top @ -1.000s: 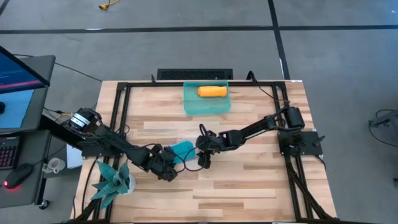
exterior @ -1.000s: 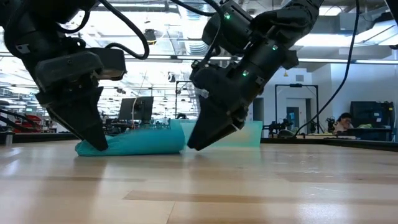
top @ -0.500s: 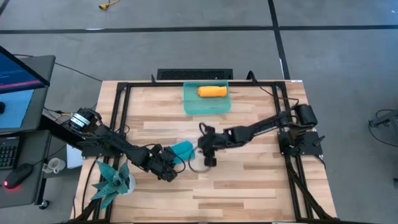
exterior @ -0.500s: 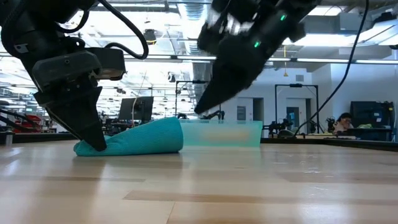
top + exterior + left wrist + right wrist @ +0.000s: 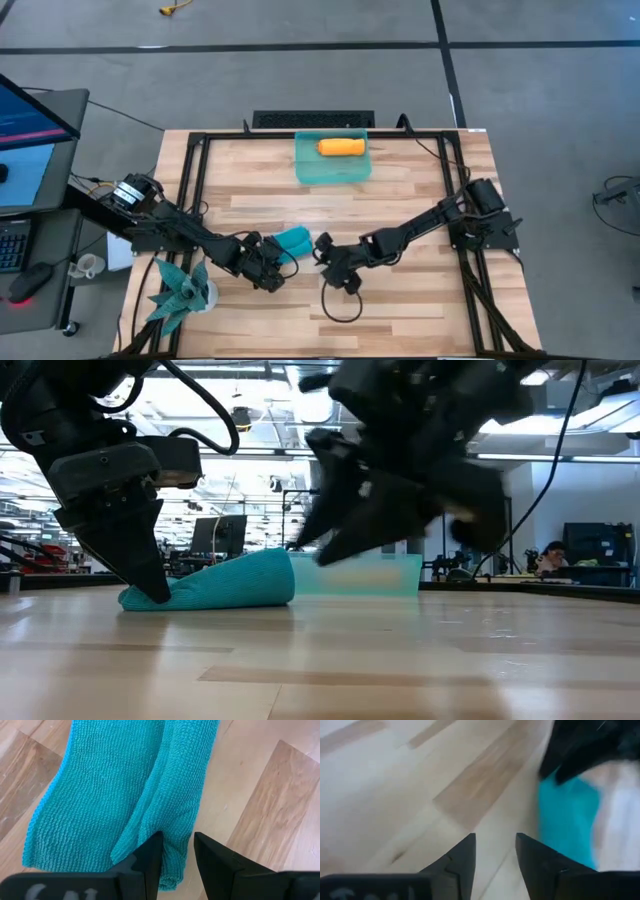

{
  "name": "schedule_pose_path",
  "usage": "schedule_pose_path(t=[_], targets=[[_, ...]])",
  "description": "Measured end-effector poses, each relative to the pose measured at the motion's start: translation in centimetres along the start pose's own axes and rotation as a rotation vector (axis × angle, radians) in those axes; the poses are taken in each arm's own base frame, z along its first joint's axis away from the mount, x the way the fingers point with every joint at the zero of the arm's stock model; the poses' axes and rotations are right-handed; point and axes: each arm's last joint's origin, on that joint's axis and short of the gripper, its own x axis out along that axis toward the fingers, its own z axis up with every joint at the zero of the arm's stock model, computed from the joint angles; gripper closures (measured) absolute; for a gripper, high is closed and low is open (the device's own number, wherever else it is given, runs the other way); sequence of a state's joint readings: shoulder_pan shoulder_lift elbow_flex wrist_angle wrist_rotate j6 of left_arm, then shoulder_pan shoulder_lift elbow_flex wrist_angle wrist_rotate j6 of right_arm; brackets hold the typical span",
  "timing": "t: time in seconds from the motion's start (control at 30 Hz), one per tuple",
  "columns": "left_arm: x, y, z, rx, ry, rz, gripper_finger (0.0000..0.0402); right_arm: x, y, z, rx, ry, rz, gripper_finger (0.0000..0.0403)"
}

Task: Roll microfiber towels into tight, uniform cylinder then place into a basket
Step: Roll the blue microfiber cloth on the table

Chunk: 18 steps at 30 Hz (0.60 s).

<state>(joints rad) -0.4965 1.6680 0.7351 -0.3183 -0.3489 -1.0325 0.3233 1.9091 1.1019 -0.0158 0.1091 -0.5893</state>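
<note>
High view | teal towel (image 5: 293,241) lies partly rolled well short of the basket (image 5: 333,170), orange towel (image 5: 341,147) already inside | left gripper (image 5: 176,857) pinches the roll's end | right gripper (image 5: 495,851) spread, empty, beside roll | step: rolling | next: keep rolling it.

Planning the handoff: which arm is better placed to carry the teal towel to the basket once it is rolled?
Left, probably. The left gripper is pinching the teal towel, while the right gripper sits apart, open and empty. The basket already holds the orange towel.
</note>
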Motion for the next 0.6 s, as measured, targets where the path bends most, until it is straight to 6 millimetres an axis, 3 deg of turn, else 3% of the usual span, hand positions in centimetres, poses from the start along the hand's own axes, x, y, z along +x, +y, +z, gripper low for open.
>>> schedule_pose_path(t=[0.27,0.6], targets=[[0.0,0.0,0.0,-0.001,-0.001,-0.001,0.029,1.5,-0.3,0.0,-0.178,-0.02,-0.107,0.0191],[0.0,0.0,0.0,-0.001,-0.001,-0.002,0.029,2.7,-2.2,-1.4,-0.163,-0.012,-0.168,0.0175]])
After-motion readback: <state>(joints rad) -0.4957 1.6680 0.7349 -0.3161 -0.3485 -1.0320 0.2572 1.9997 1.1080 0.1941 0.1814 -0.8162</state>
